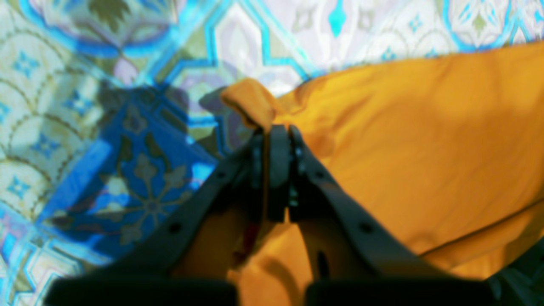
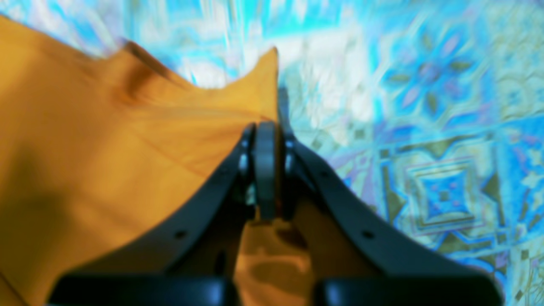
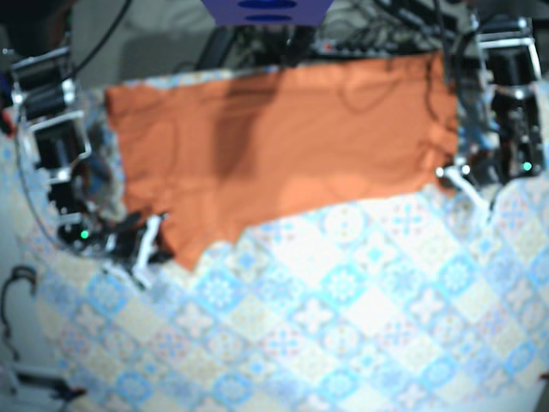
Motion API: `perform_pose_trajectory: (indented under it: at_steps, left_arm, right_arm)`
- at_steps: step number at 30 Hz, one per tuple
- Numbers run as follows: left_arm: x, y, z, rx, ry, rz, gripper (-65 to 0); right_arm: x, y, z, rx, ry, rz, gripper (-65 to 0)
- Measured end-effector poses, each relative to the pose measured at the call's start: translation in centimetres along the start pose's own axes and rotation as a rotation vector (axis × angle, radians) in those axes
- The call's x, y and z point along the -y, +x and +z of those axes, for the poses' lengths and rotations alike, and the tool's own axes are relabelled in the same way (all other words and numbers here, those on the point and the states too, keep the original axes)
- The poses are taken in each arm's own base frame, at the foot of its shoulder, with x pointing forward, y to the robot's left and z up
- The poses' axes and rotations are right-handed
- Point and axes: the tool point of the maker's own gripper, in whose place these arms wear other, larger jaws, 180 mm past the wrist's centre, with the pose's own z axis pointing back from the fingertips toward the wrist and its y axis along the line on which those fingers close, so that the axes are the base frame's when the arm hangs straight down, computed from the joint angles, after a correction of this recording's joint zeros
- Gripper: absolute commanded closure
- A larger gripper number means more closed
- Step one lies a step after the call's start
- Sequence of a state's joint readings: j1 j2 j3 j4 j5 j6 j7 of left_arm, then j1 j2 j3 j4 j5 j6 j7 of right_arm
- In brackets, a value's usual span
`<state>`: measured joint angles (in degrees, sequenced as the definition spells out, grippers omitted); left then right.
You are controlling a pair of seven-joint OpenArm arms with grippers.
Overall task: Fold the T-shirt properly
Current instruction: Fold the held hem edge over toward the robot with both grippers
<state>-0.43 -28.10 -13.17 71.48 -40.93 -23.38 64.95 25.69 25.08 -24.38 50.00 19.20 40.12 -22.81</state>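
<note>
A patterned cloth (image 3: 343,326) of blue and white tiles covers the table, and the orange T-shirt (image 3: 283,146) lies spread in a wide band along the table's far edge, leaving the near half bare. At the left of the base view the right gripper (image 2: 265,127) sits at the shirt's near left corner, where the fabric dips to a point. Its jaws are pressed together on a pinch of that corner, and a peak of cloth rises just past the tips. Across the band, at the shirt's near right corner, the left gripper (image 1: 278,129) is likewise clamped on fabric, with a small orange fold poking out beyond its tips. The shirt reads as one broad, fairly flat layer with light wrinkles. Sleeves and collar cannot be made out, and blur hides whether any fold has been made. Judging from the two corner grips, a fold of the near edge is only starting, and further folds and squaring appear to remain. Around it, cables (image 3: 386,21) and arm hardware crowd the far edge just behind the shirt, below a blue object (image 3: 266,9), and could snag a hem carried that way. A loose cable (image 3: 13,287) lies off the near left side, well apart from the work.
</note>
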Motion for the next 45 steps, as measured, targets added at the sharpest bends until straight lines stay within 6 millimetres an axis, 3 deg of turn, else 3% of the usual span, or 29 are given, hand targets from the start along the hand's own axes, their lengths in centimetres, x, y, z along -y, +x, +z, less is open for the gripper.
perform_pose_trajectory:
  at_steps: [11, 17, 23, 30, 34, 38, 45]
  left_arm:
    - [0.6, 0.3, 0.0, 0.018, -0.03, -0.052, 0.0]
    - [0.7, -1.1, -0.1, -0.01, -0.044, -0.081, 0.0]
    - [0.6, -2.0, -0.1, -0.025, -0.047, -0.082, 0.0]
    - [1.2, -2.8, 1.0, -0.03, -0.045, -0.163, 0.0]
    - [1.6, -2.6, 1.3, -0.019, -0.047, -0.18, 0.0]
    - [1.4, -3.8, 1.2, -0.042, -0.044, -0.176, 0.0]
    - [1.4, -4.8, 1.2, -0.06, -0.05, -0.169, 0.0]
  right_arm:
    - [1.4, -3.5, 3.3, 0.013, -0.078, -0.073, -0.8]
    - [0.7, -6.1, 4.5, 0.008, -0.097, -0.119, -0.9]
    - [0.8, -5.5, 6.0, 0.063, -0.128, -0.123, -0.9]
    - [0.5, -7.5, 7.8, 0.046, -0.16, -0.144, -0.9]
    - [0.4, -7.7, 8.7, 0.054, -0.176, -0.14, -0.8]
    - [-0.4, -8.0, 8.8, 0.052, -0.165, -0.129, -0.7]
    - [-1.2, -10.4, 10.1, 0.016, -0.177, -0.154, -0.7]
